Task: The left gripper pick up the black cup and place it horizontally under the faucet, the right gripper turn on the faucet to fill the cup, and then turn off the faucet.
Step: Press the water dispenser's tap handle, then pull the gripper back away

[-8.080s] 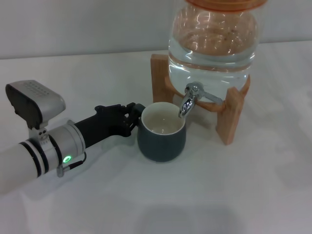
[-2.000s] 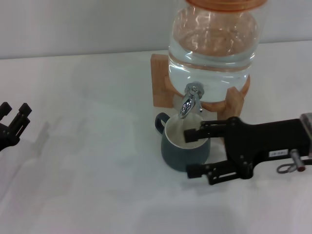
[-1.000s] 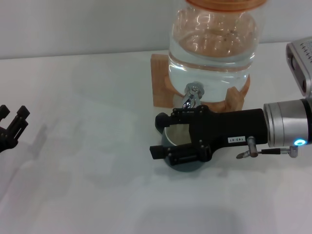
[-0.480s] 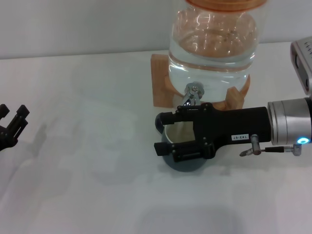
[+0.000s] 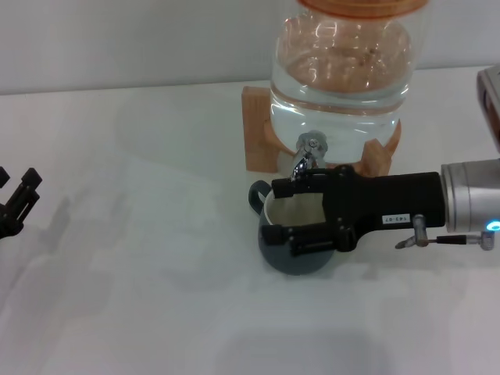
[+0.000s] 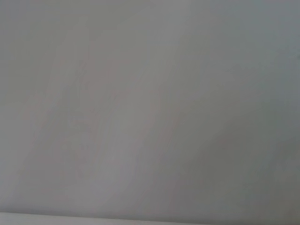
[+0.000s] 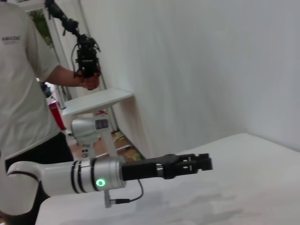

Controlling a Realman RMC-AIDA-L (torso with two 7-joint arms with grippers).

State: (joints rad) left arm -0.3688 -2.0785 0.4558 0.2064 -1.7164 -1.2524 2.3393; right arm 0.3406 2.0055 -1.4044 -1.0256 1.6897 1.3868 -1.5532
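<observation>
Nearest in the head view is the white table (image 5: 156,312), bare at the front. On it stands the cup (image 5: 293,254), upright, cream inside showing, its handle turned toward the robot's left; it sits just under the faucet's spout so that water would fall into it. The right gripper (image 5: 301,209) reaches in from the right side directly over the cup, its fingers spread apart and holding nothing: one finger lies across the cup's near rim, the other sits up by the spout, close to the faucet (image 5: 307,158). That pose suits the step in hand, which appears to be reaching for the lever on top of the tap to open it; the fingers still look lower than the lever, so a small lift and a move farther in seem needed. No stream of water can be seen, and the cup looks unfilled. Far off at the left edge, the left gripper (image 5: 14,205) hangs well clear of the cup, fingers apart and empty, its part seemingly done. Behind the faucet stands the clear jar (image 5: 340,62), full of water, cradled in its wooden stand (image 5: 262,129), which raises the tap high enough for a cup beneath.
</observation>
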